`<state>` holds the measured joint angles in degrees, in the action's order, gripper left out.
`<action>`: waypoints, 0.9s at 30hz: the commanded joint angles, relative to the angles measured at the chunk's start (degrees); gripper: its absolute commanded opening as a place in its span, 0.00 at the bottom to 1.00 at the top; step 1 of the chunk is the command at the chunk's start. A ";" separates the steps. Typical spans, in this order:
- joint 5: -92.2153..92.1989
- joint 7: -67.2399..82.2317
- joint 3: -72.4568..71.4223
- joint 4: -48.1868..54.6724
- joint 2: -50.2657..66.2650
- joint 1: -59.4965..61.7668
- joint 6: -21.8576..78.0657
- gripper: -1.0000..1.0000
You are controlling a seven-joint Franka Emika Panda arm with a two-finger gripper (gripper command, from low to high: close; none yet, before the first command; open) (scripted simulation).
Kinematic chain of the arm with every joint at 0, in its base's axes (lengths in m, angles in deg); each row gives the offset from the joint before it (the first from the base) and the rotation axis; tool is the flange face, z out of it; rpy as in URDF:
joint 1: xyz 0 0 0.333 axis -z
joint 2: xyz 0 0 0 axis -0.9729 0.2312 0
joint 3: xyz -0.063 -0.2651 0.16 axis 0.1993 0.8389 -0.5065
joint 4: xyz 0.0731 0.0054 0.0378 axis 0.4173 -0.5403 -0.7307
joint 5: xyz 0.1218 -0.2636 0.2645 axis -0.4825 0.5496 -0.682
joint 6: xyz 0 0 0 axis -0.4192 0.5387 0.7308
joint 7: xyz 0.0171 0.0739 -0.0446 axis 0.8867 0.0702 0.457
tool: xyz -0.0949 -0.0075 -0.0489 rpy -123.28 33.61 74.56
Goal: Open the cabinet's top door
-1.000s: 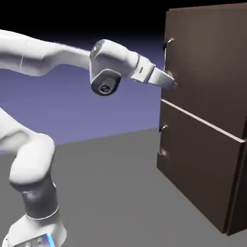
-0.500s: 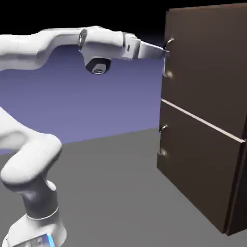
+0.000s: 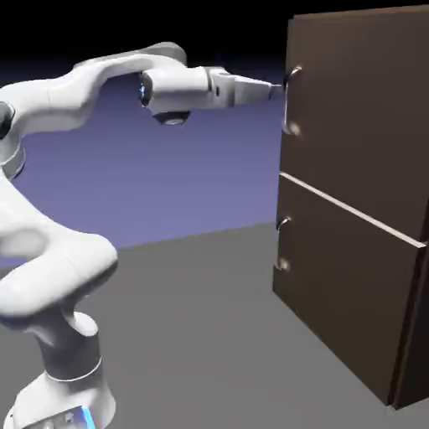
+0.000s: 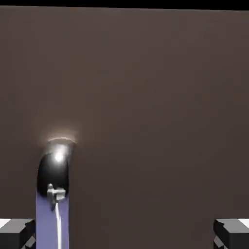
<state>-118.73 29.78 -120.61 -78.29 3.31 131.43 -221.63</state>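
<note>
1. The cabinet (image 3: 356,201) is standing on the grey table (image 3: 209,335) at the right of the exterior view, with its two doors facing left toward the arm.
2. The top door (image 3: 360,109) is lying flush and closed, taking up the cabinet's upper half above the thin pale line.
3. The top door's silver bar handle (image 3: 290,102) is running vertically along the door's left edge in the exterior view.
4. The white arm (image 3: 84,92) is reaching level across the scene, and the gripper (image 3: 270,90) is pointing at the upper part of that handle, just beside it.
5. In the hand view, brown door wood (image 4: 146,97) is filling nearly the whole picture.
6. The handle's curved upper end (image 4: 53,170) is showing at the lower left of the hand view, just inside the left fingertip (image 4: 17,232).
7. The right fingertip (image 4: 232,232) is sitting far off at the other corner, so the gripper (image 4: 124,233) is spread wide and gripping nothing.
8. Whether a finger is touching the handle cannot be told.
</note>
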 commanded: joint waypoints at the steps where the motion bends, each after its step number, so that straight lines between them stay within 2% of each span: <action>1: -2.50 1.44 -1.32 0.80 -0.50 1.16 -0.04 0.50; 5: -11.52 6.64 -6.08 3.68 -2.29 5.38 -0.21 0.50; 12: -12.34 5.73 -11.01 11.13 -1.59 15.81 1.66 0.50; 13: -12.34 5.73 -11.01 11.13 -1.59 15.81 1.66 0.00; 27: -11.84 14.11 10.79 -15.60 -7.74 -10.60 22.61 0.00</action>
<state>-130.56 43.89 -109.82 -93.90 -4.43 120.83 -198.96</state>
